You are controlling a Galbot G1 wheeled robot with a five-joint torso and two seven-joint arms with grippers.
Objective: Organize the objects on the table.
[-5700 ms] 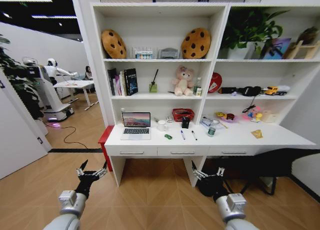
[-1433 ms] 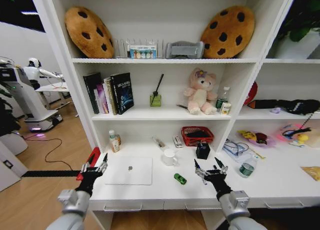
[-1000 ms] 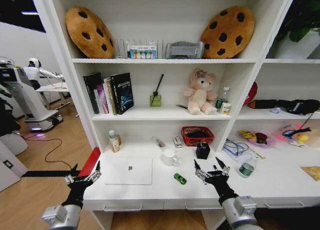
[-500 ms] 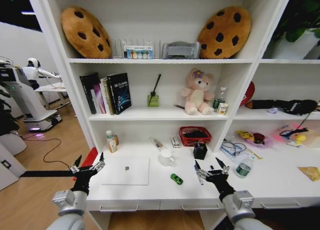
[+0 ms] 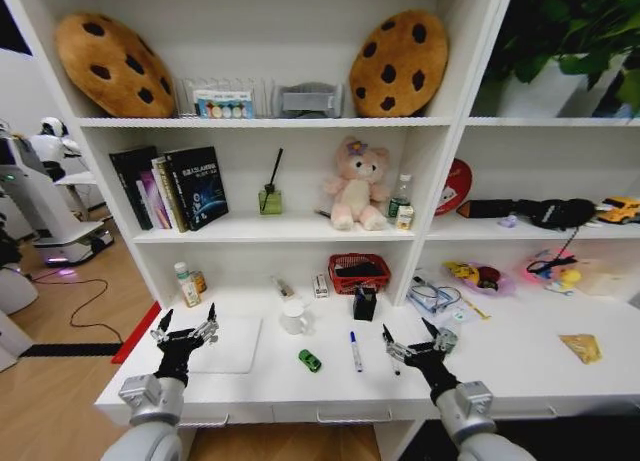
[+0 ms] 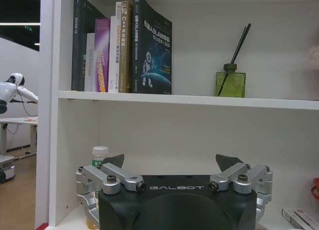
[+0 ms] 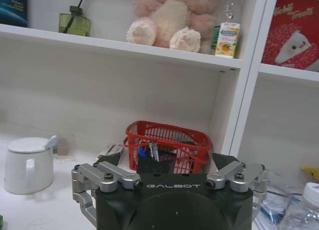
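Note:
On the white table (image 5: 300,386) a closed silver laptop (image 5: 238,343) lies at the left. My left gripper (image 5: 185,333) hovers open over its left edge; the left wrist view has the same gripper (image 6: 171,162) open and facing the shelf wall. A small dark-green oval thing (image 5: 310,360) lies in the middle, a blue pen (image 5: 354,350) just right of it. My right gripper (image 5: 417,343) is open above the desk right of the pen, and open too in its wrist view (image 7: 169,160). A yellow packet (image 5: 581,347) lies far right.
A white mug (image 5: 294,317), black box (image 5: 364,303) and red basket (image 5: 359,272) stand behind the objects. A small bottle (image 5: 187,284) is at the back left. Shelves above hold books (image 5: 170,188), a green diffuser (image 6: 230,83) and a pink bear (image 5: 353,186).
The whole picture has shifted left, so the camera has moved. My left gripper has come up a little, over the laptop's left edge. The blue pen now shows.

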